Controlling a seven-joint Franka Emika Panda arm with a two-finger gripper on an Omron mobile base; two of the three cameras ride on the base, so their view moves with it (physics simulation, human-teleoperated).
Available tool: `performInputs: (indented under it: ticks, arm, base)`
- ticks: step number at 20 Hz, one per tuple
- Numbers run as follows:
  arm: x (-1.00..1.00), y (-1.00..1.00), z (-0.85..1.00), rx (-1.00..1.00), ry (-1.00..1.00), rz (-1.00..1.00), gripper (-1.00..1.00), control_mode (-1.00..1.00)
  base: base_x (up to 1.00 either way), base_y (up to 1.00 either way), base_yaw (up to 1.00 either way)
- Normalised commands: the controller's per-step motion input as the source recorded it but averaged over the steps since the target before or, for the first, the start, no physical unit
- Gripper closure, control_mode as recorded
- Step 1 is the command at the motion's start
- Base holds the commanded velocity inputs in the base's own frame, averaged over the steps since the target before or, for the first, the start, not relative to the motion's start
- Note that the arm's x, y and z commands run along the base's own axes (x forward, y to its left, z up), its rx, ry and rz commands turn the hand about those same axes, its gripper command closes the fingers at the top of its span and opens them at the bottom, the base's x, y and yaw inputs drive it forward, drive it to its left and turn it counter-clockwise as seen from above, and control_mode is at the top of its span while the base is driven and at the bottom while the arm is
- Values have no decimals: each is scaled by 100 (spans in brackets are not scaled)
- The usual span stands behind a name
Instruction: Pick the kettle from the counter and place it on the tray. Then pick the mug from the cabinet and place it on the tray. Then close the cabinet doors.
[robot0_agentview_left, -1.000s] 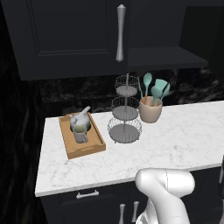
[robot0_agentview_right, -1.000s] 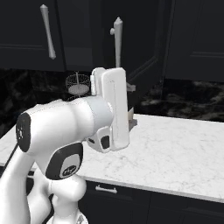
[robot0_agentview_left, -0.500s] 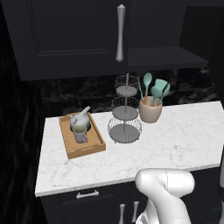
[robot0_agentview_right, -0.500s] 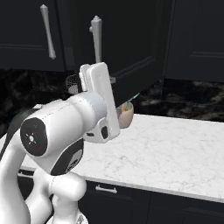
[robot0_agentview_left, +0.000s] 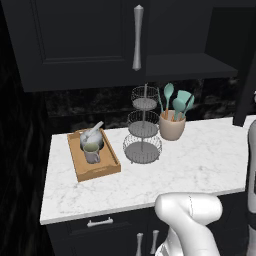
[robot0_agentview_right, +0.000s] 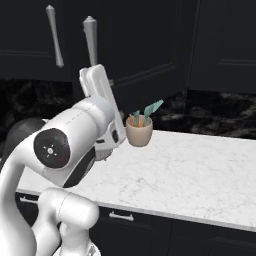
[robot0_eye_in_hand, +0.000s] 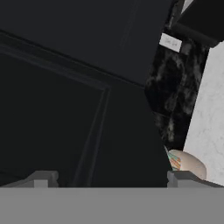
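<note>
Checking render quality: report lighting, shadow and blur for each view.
Left base view: even light, soft shadow under the tiered wire stand, the cabinet near-black. Right base view: sharp, dim backsplash. Hand view: mostly dark door panel, coarse, no glare.

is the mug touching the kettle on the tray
Touching, as far as it shows: in the left base view the mug sits right against the front of the kettle inside the tray, with no strip of tray floor visible between them.
</note>
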Motion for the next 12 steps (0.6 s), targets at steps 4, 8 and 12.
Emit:
performInputs:
  ticks: [4,8,12]
  arm:
    - [66,38,0,0,1,13,-100,-100]
    - [63,44,0,0,0,13,-100,-100]
    - [73,45,0,0,0,10,-100,-100]
  base:
    - [0,0,0]
    - [0,0,0]
    - [0,0,0]
